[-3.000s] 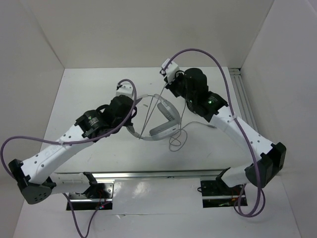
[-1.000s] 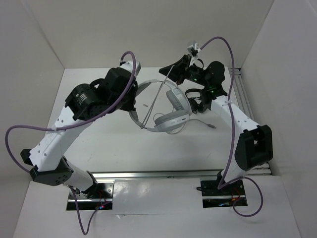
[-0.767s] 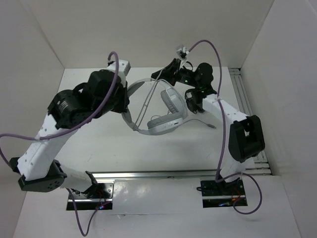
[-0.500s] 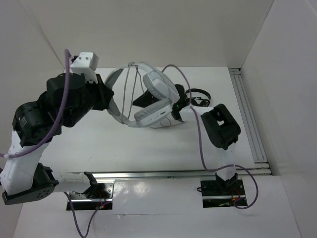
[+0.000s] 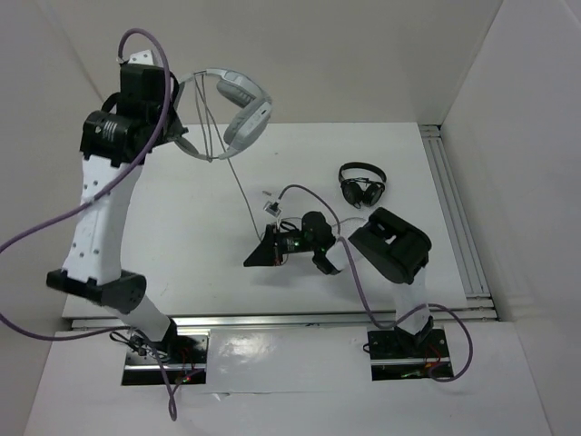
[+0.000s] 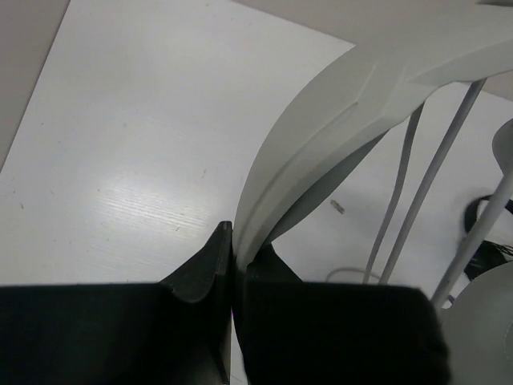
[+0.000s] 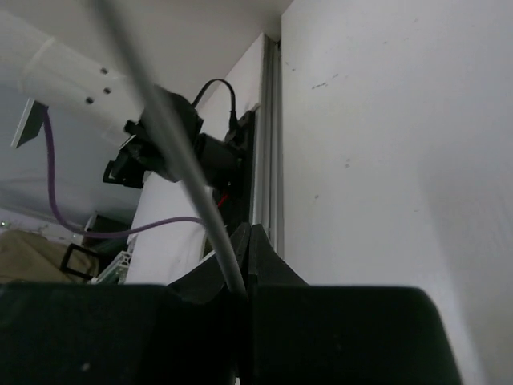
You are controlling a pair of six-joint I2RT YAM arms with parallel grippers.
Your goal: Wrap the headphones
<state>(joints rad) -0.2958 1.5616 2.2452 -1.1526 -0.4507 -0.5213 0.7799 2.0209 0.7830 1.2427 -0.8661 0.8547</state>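
The light grey headphones [image 5: 238,98] hang high above the table's back left, held by the headband. My left gripper [image 5: 178,125] is shut on that headband [image 6: 321,136], which rises from between the jaws in the left wrist view; the gripper's tips [image 6: 234,239] pinch its edge. The thin grey cable [image 5: 238,195] runs down from the cups to my right gripper [image 5: 257,257], low over the near middle of the table. In the right wrist view the right gripper [image 7: 247,241] is shut on the cable [image 7: 180,160]. Cable strands [image 6: 425,180] cross inside the headband.
Smaller black headphones [image 5: 362,186] lie on the table at the right, also just showing in the left wrist view [image 6: 489,216]. A metal rail [image 5: 449,209] runs along the table's right edge. White walls close the back and sides. A small loose piece [image 5: 268,193] lies mid-table.
My left arm has lifted the headphones up and to the back left. My right arm has folded down to the near middle of the table, drawing the cable out straight.
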